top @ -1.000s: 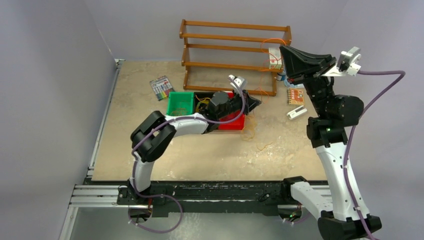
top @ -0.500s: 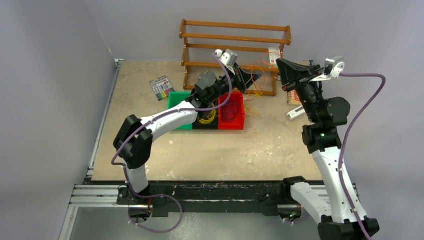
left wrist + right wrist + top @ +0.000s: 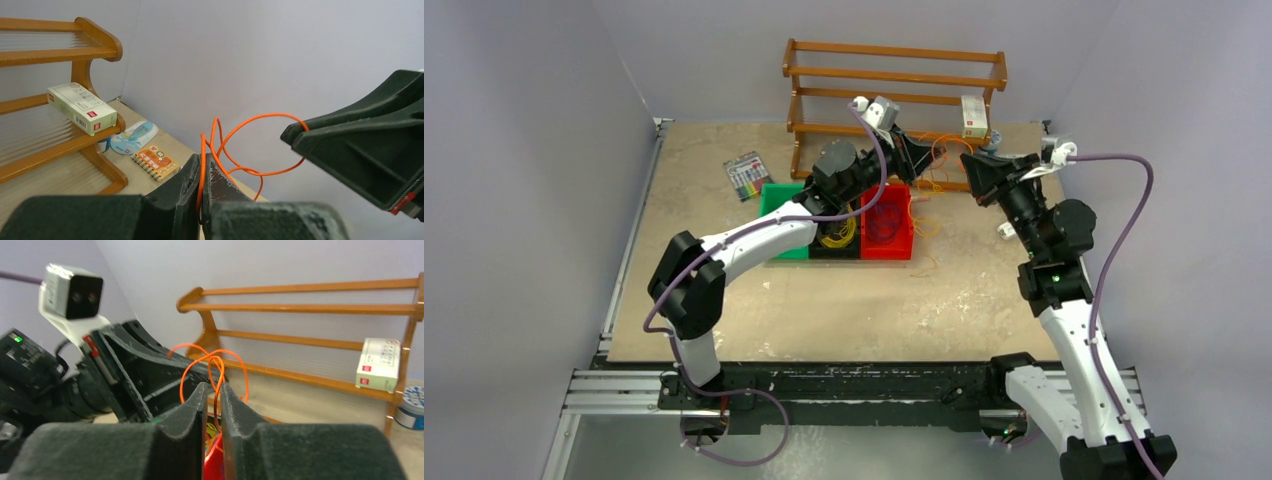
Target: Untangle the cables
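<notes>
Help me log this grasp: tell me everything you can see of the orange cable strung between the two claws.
The orange cable is a thin, flexible wire, seemingly plastic-coated. It is held in mid-air, curling in several loose overlapping loops. One part is pinched in the shut left claw; another runs into the narrow gap of the right claw, though whether that grips it is unclear.

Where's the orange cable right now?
In the top view the orange cable hangs in mid-air before the wooden rack, right of centre, pinched in the left tool and looping over to the right tool.
</notes>
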`<state>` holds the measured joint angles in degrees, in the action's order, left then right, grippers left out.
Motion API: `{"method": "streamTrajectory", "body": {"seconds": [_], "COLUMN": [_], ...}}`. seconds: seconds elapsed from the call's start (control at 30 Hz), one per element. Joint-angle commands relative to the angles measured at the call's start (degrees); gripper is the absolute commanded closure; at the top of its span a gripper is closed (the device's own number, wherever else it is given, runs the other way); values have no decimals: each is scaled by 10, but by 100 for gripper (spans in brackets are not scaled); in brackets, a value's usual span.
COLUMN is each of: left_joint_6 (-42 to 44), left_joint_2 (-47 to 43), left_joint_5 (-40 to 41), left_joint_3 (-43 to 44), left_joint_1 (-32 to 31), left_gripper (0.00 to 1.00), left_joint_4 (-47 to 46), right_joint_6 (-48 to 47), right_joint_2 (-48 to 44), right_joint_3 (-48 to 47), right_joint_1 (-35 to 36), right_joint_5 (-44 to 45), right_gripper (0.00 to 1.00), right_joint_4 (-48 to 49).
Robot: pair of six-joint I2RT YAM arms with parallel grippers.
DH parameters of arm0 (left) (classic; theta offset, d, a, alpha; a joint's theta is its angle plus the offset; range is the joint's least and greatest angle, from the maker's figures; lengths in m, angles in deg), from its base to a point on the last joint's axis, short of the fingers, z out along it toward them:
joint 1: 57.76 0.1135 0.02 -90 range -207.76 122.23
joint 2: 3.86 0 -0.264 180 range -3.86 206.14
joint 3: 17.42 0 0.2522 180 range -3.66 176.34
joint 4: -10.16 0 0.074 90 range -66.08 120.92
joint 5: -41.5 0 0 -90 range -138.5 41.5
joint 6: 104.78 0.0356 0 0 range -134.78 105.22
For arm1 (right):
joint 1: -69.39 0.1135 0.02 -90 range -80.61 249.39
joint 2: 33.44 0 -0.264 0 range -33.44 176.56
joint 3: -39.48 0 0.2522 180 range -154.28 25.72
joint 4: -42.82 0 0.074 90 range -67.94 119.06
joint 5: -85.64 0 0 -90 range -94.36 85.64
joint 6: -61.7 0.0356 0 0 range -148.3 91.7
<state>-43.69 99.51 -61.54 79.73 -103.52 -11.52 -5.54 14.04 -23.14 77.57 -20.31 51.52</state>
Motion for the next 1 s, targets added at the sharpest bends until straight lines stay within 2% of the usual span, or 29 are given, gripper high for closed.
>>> {"method": "streamTrajectory", "body": {"seconds": [0.0, 0.1, 0.23, 0.4, 0.57, 0.83, 0.97], "left_joint_6": [-4, -10, -9, -6, -7, -12, -10], "left_joint_2": [-34, -39, -43, -50, -56, -60, -57], "left_joint_5": [0, -5, -13, -18, -38, -83, -99], "left_joint_3": [23, 31, 48, 63, 68, 70, 76], "left_joint_1": [9, 12, 13, 20, 27, 29, 29], "left_gripper": [100, 100, 100, 100, 100, 100, 100], "left_joint_4": [-35, -38, -30, -23, -32, -39, -35], "right_joint_6": [-4, -4, -4, -1, -6, -74, -91], "right_joint_2": [-25, -32, -37, -63, -88, -16, -3], "right_joint_3": [14, 31, 47, 68, 74, 32, 31], "right_joint_1": [-3, -3, -3, -3, -3, -3, -3], "right_joint_5": [26, 39, 58, 92, 126, 9, -33], "right_gripper": [76, 63, 53, 47, 44, 38, 38], "right_joint_4": [-7, -13, -19, -24, -33, -46, -14]}}
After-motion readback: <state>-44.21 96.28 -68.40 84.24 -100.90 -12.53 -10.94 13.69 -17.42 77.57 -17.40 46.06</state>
